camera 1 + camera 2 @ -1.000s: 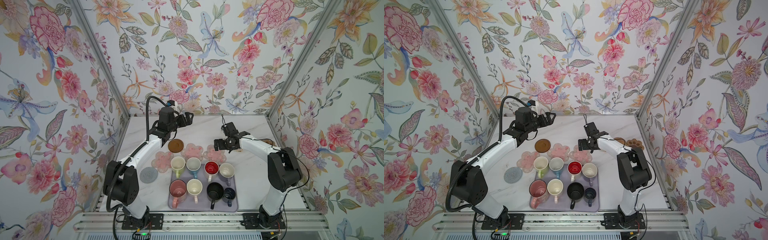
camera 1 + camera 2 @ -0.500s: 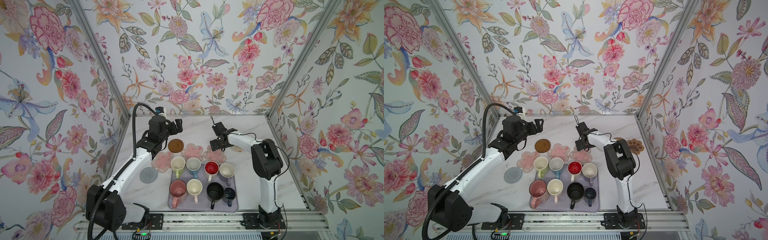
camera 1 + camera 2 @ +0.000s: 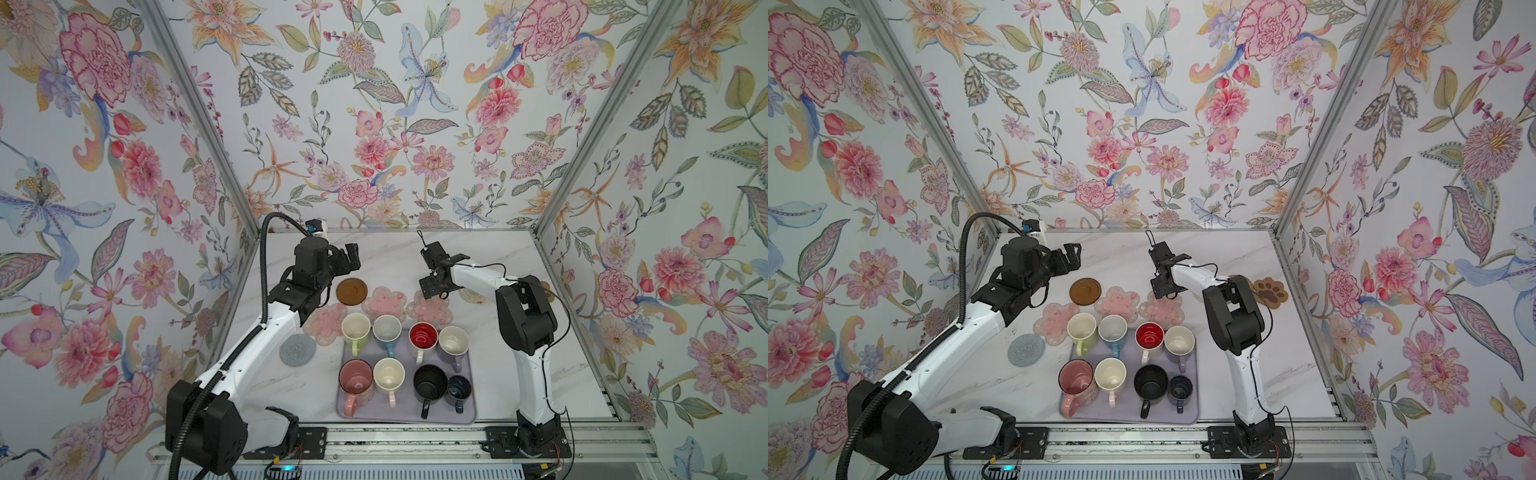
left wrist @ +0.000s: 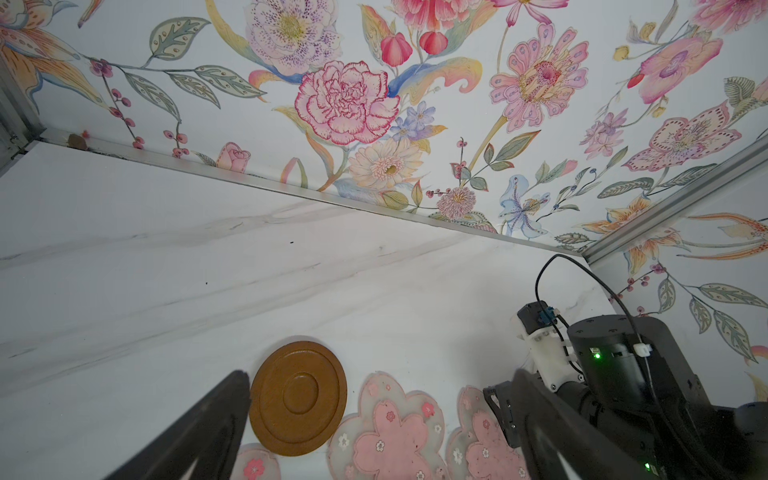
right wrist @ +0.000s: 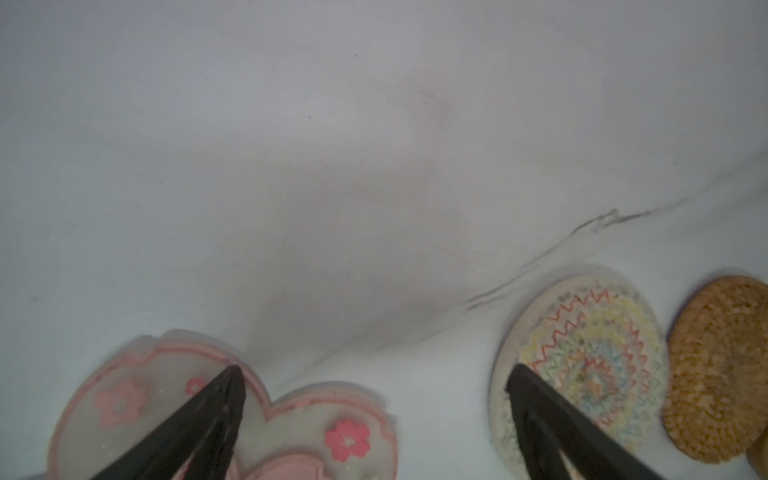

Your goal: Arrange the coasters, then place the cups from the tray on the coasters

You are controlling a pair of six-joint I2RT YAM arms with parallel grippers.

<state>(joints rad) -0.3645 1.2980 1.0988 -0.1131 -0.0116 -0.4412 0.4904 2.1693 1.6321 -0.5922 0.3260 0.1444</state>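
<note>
Left gripper: wide open, empty, raised near brown disc.
Right gripper: wide open, empty, between flower coaster and woven coaster.
Cups: all on tray.

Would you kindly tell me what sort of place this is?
Likely a robot test booth: floral wallpaper on an aluminium frame, a marble-look tabletop, left arm and right arm on a rail.
</note>
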